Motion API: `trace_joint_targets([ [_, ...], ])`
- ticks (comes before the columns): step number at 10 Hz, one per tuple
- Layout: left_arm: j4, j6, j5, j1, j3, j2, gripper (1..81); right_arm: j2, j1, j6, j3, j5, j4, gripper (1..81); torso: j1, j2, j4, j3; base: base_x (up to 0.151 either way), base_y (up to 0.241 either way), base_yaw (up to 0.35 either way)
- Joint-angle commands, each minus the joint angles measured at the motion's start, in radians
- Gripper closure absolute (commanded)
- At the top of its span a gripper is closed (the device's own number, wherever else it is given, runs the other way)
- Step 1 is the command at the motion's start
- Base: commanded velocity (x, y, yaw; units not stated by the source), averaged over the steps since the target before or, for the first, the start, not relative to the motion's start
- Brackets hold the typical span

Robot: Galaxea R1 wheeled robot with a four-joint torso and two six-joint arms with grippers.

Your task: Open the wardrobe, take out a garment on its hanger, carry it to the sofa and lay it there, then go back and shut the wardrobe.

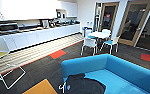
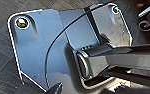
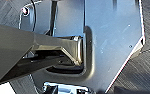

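Note:
The bright blue sofa [image 1: 121,70] takes up the lower right of the head view, its low curved back facing the room. On its seat at the near end lies the black garment [image 1: 84,85], limp and crumpled. The white hanger's hook [image 1: 62,87] pokes out at the garment's left edge, over the sofa's end. Both wrist views look down on the robot's own dark plate and jointed bar above grey carpet.
A white kitchen counter [image 1: 41,35] runs along the left wall. A round white table with white chairs [image 1: 98,37] stands behind the sofa. A white wire-frame chair [image 1: 3,67] is at the left and an orange-yellow surface [image 1: 41,88] at the bottom. Wood-framed glass doors [image 1: 133,22] are at the right.

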Motion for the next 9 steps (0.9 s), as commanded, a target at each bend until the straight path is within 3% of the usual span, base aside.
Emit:
trace_joint_targets([
  [1,0.002,0.004,0.057,-0.027,0.001,0.001,1.0,0.020,0.023,-0.002,0.005,-0.049,0.002,1.0,0.000,0.000,0.000,0.000,0.000,0.000,0.242],
  [9,-0.007,-0.006,0.076,-0.019,0.002,0.042,1.0,0.009,-0.003,-0.007,-0.008,-0.063,-0.004,1.0,0.000,0.000,0.000,0.000,0.000,0.000,0.271],
])
